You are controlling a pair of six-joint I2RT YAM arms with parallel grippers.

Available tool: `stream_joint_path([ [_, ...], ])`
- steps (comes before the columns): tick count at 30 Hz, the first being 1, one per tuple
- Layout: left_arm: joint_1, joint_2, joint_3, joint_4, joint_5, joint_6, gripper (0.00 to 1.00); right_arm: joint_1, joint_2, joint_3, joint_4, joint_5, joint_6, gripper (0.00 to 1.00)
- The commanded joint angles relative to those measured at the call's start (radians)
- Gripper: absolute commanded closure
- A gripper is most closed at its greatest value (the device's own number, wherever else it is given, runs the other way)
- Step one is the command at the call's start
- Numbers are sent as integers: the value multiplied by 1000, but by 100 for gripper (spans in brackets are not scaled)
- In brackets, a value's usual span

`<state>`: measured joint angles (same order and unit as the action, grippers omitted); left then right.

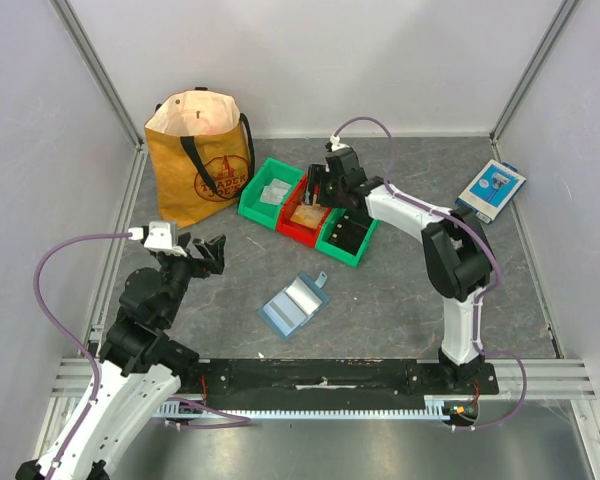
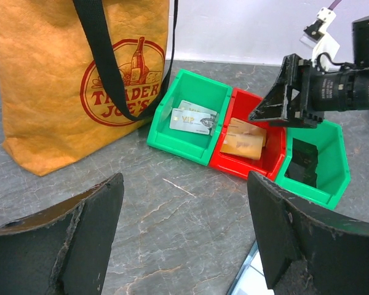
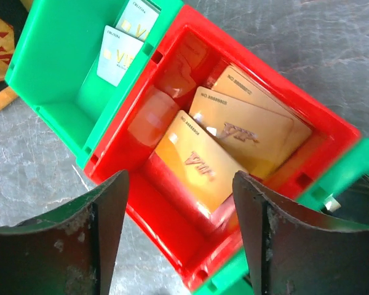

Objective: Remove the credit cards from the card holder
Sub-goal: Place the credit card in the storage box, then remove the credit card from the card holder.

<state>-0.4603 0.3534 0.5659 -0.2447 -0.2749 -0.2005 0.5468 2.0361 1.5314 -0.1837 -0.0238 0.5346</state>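
- The grey marbled bench (image 1: 400, 300) carries everything.
- A tan paper tote bag (image 1: 198, 160) with black straps stands behind and to the left of the red plastic bin (image 1: 298, 236).
- The right tool (image 3: 178, 203) hangs directly over the red bin, fingers spread wide, holding nothing.
- The left tool (image 2: 184, 184), also wide open and empty, is well off to the bin's near left.
- Two green plastic bins (image 1: 255, 210) touch the red bin, one on each side.
- The dusty-blue bifold card holder (image 1: 294, 305) lies open on the bench in front of the red bin, apart from it.
- Orange-tan credit cards (image 3: 234, 141) lie overlapping inside the red bin.
- Grey-white credit cards (image 3: 120, 52) lie in the green bin on its left.
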Motion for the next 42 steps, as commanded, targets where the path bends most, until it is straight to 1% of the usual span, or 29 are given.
stream_joint_path([
  [1, 5, 9, 11, 35, 25, 24, 13, -2, -181, -79, 27, 61, -41, 18],
  [4, 5, 10, 12, 33, 29, 23, 13, -2, -290, -145, 46, 59, -87, 13],
  [8, 5, 21, 12, 28, 52, 10, 13, -2, -437, -243, 78, 27, -134, 11],
  [11, 3, 33, 19, 19, 83, -7, 13, -4, -592, -377, 206, -42, -156, 11],
  [14, 3, 53, 29, -13, 117, -36, 13, -2, -698, -502, 297, -93, -176, 10],
  [15, 5, 56, 32, -25, 123, -43, 13, -2, -724, -529, 309, -108, -183, 10],
  [17, 3, 50, 32, -45, 131, -57, 13, -2, -752, -554, 277, -198, -232, 9],
  [20, 2, 26, 31, -89, 134, -76, 13, 7, -772, -631, 292, -296, -222, 16],
  [22, 3, 10, 19, -114, 125, -89, 13, 42, -784, -688, 306, -306, -232, 17],
  [24, 5, -8, -6, -131, 111, -103, 13, 115, -795, -731, 296, -263, -272, 17],
  [27, 5, -25, -8, -154, 106, -119, 13, 278, -788, -763, 260, -118, -366, 17],
  [31, 3, -24, -4, -146, 57, -102, 13, 415, -752, -838, 306, -7, -401, 18],
  [37, 5, -19, -3, -165, 5, -63, 13, 561, -642, -855, 384, 116, -458, 28],
  [42, 3, 4, -1, -160, 16, -65, 13, 634, -535, -830, 428, 154, -492, 29],
])
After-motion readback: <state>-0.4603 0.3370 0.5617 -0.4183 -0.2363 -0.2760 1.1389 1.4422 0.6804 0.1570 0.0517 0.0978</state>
